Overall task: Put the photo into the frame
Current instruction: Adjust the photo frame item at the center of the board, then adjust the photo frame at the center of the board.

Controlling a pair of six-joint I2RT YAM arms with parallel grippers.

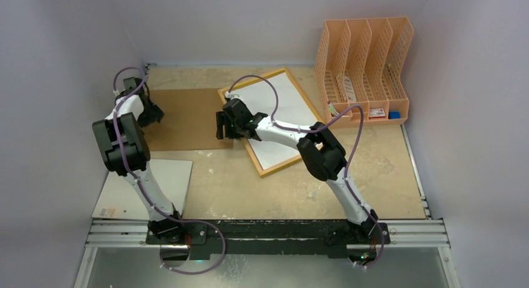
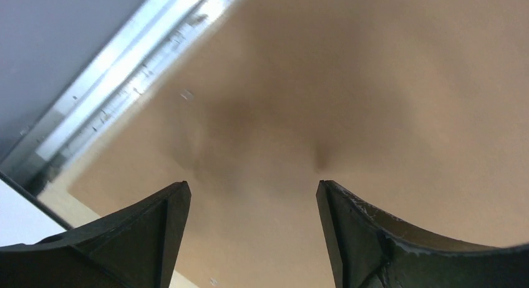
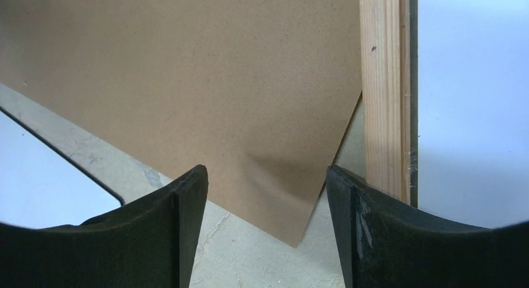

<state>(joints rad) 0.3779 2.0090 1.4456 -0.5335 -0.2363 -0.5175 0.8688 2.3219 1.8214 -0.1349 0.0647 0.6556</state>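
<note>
The frame (image 1: 281, 169) lies at the table's middle with its light wood back up. A plain white sheet (image 1: 293, 104), the photo's back, fills its opening; the printed side is hidden. My right gripper (image 1: 228, 127) is open and empty, low over the near right corner of the brown backing board (image 1: 187, 116), just left of the frame. In the right wrist view the gripper (image 3: 265, 172) straddles that board corner (image 3: 293, 232), with the frame's wood edge (image 3: 382, 82) and the white sheet (image 3: 474, 101) to its right. My left gripper (image 1: 148, 110) is open over the board's left part (image 2: 374, 82).
A grey-white flat panel (image 1: 150, 188) lies at the near left and also shows in the right wrist view (image 3: 37, 176). A peach file rack (image 1: 365, 63) stands at the back right. A metal rail (image 2: 125, 76) runs along the table's left edge beside the wall.
</note>
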